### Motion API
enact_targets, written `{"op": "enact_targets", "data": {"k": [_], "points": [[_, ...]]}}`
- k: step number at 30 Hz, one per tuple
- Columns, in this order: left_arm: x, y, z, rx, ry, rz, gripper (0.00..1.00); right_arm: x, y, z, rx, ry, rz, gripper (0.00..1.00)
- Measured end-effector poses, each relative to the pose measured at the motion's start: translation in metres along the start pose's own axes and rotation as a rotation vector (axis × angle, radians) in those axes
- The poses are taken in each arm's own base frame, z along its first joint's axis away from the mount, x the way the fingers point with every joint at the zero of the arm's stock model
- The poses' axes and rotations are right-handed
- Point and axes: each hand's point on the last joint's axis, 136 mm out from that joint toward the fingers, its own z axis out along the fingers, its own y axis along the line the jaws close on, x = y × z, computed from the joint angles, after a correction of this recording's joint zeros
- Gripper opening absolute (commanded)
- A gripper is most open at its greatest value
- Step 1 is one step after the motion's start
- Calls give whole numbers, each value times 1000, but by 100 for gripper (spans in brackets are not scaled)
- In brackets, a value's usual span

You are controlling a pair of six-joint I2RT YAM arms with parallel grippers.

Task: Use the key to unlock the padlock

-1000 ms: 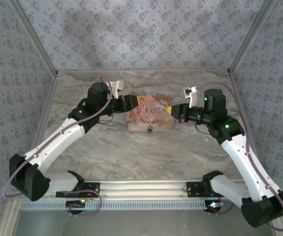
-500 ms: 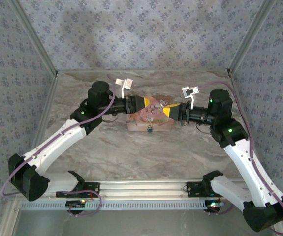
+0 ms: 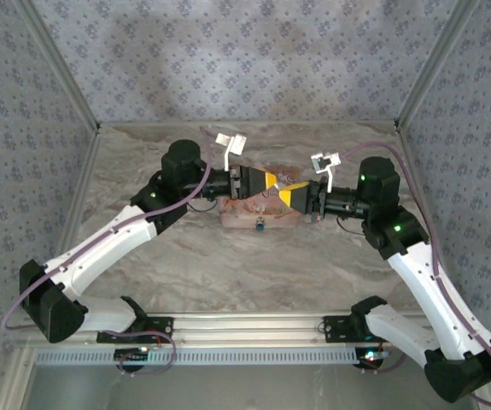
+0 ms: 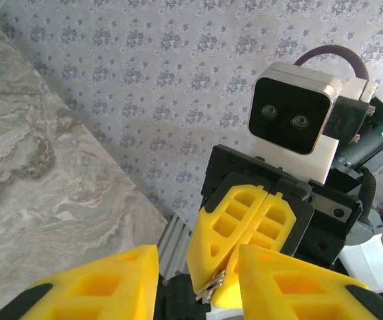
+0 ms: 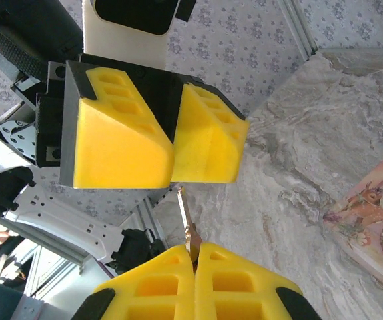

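My right gripper (image 5: pixel 194 257) is shut on the key (image 5: pixel 186 223), a thin metal sliver that sticks out from its yellow fingertips. The key's tip points at my left gripper (image 5: pixel 173 180) and ends just short of its pads. In the left wrist view my left gripper (image 4: pixel 198 283) is open, with a gap between its fingers. The right gripper (image 4: pixel 221 273) and the key (image 4: pixel 212 285) show in that gap. From above, both grippers (image 3: pixel 266 182) (image 3: pixel 289 195) meet nose to nose over the pink box (image 3: pixel 254 211). The small blue padlock (image 3: pixel 260 225) hangs at the box's front edge.
The marble table (image 3: pixel 228 265) is walled by patterned panels on three sides. An aluminium rail (image 3: pixel 245 329) runs along the near edge between the arm bases. A corner of the pink box (image 5: pixel 378 220) lies on the marble below the grippers.
Both grippers have closed in on each other above the pink box. The left wrist has swung right and its jaws have narrowed. The right gripper stays shut on the key.
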Motion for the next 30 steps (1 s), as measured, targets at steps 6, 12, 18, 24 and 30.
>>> {"op": "enact_targets", "data": {"k": [6, 12, 18, 24, 30], "points": [[3, -3, 5, 13, 11, 5, 8, -1, -3, 1, 4, -14, 10, 2], [0, -5, 5, 18, 0, 16, 18, -4, -3, 1, 6, -33, 15, 2], [-3, -5, 4, 8, -15, 23, 23, -6, -4, 0, 5, -51, 18, 2], [-5, -8, 1, 10, -25, 30, 11, -5, -5, 1, 4, -55, 28, 2], [-5, -6, 1, 5, -30, 30, 0, -6, -6, 0, 5, -59, 30, 2]]}}
